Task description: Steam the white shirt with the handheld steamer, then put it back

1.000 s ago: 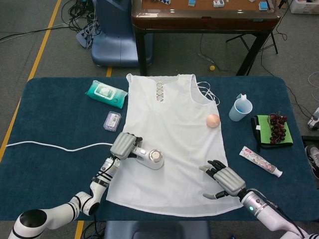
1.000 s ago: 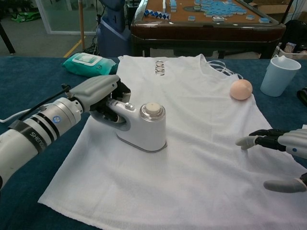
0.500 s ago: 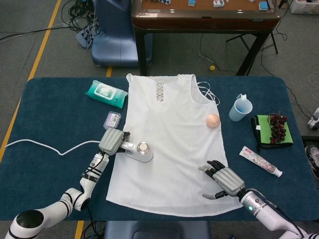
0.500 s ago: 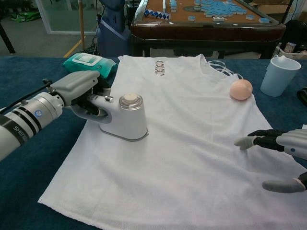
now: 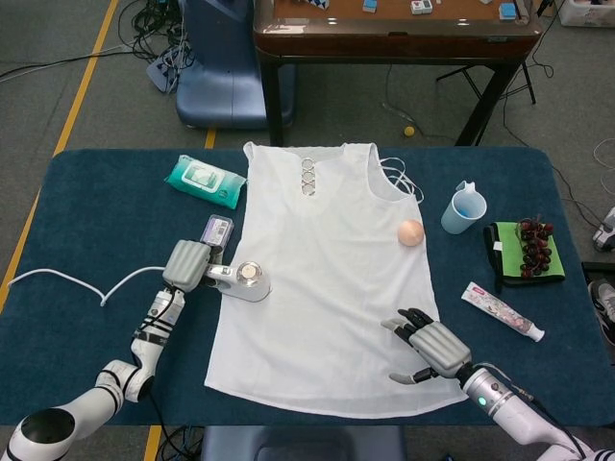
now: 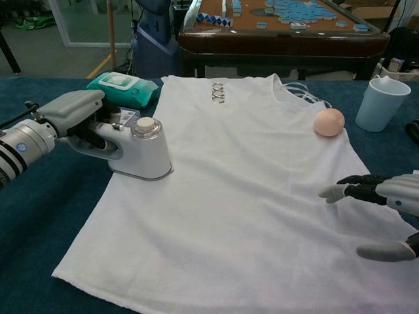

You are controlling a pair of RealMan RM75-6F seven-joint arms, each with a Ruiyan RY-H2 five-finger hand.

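Observation:
A white sleeveless shirt (image 5: 327,279) (image 6: 249,196) lies flat on the dark blue table. My left hand (image 5: 186,264) (image 6: 73,112) grips the handle of the white handheld steamer (image 5: 245,280) (image 6: 143,152), whose base stands on the shirt's left edge. A white cord (image 5: 86,283) trails left from it. My right hand (image 5: 430,345) (image 6: 383,212) hovers open over the shirt's lower right part, holding nothing.
A peach ball (image 5: 410,232) (image 6: 328,122) rests on the shirt's right shoulder area. A wipes pack (image 5: 205,181) (image 6: 122,88) and a small packet (image 5: 216,233) lie left of the shirt. On the right stand a blue cup (image 5: 464,207) (image 6: 383,103), grapes on a green cloth (image 5: 527,250) and a tube (image 5: 502,311).
My left hand has slid the steamer leftward and slightly away across the shirt, from mid-left to the shirt's left edge. The cord has bunched up. My right hand has stayed in place.

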